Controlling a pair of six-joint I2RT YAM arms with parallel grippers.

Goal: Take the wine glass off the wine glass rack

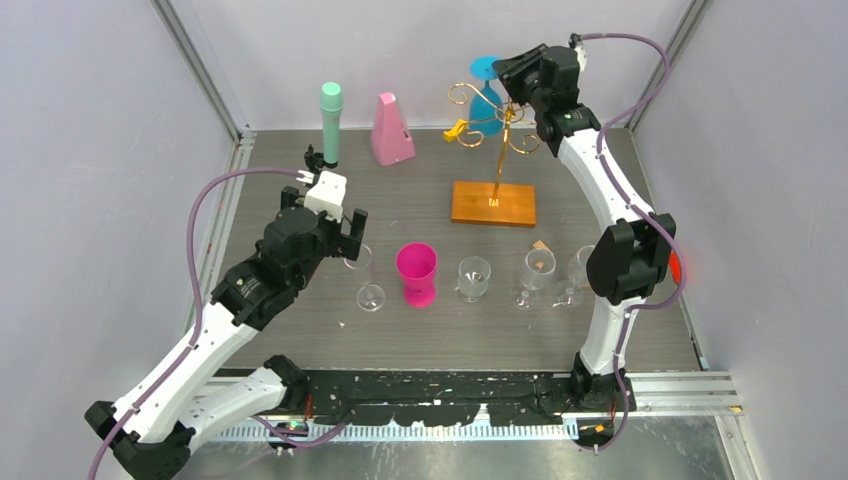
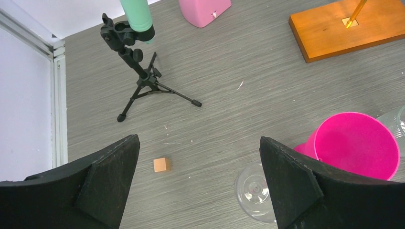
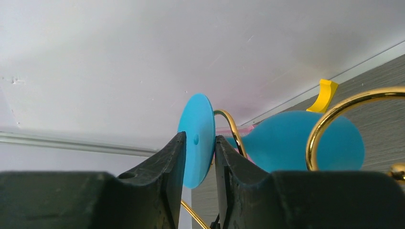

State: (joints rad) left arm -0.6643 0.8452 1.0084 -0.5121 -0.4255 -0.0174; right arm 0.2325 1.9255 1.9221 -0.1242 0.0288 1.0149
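- Grey worktop, white walls behind.
- Blue wine glass hangs on wine glass rack, far side.
- Right tool brackets its foot disc; clamped or not, cannot tell.
- Left tool released, well near-left of rack.

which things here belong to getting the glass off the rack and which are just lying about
Job: blue wine glass, gold wine glass rack, right gripper around the glass's foot.
Lying about: pink cup, clear glasses, green cylinder on black tripod, pink pyramid-shaped thing, wooden cube.
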